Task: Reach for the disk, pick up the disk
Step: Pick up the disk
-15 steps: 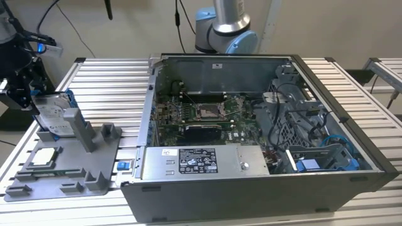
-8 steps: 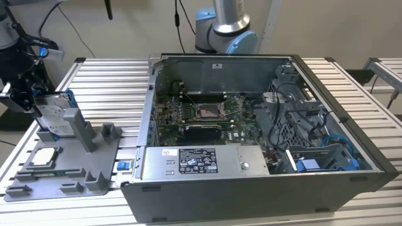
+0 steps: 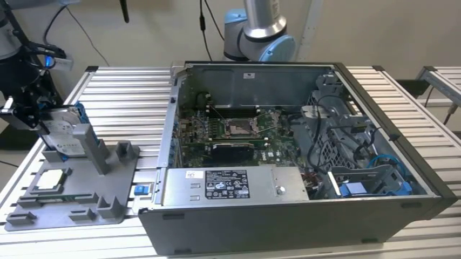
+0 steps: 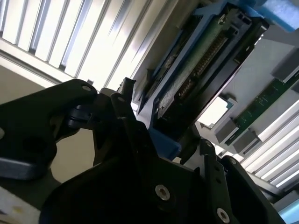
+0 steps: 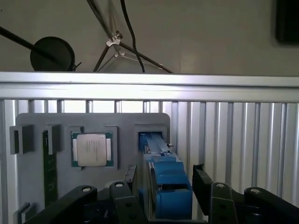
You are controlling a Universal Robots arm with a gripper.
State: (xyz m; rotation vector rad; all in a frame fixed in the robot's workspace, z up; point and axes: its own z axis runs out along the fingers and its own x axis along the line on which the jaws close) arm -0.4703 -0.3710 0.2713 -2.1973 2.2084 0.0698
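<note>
The disk (image 3: 65,132) is a silver drive with a white label in a bright blue bracket. It stands tilted in the grey fixture (image 3: 79,202) at the exterior view's left. My gripper (image 3: 32,116) is at its upper end. In the first wrist view the disk (image 5: 163,182) is seen edge-on between my two black fingers (image 5: 202,184), which lie close against both sides. My gripper (image 5: 166,186) is shut on it, and the disk's far end still reaches into the fixture's slot (image 5: 150,139). The second wrist view shows the disk's connector edge (image 4: 201,70) above my gripper (image 4: 163,126).
A small square chip (image 5: 91,149) and a green memory stick (image 5: 49,172) sit in the fixture beside the slot. An open computer case (image 3: 288,151) with a labelled power supply box (image 3: 230,186) stands on the slatted table (image 3: 122,97). The arm's base (image 3: 259,32) rises behind it.
</note>
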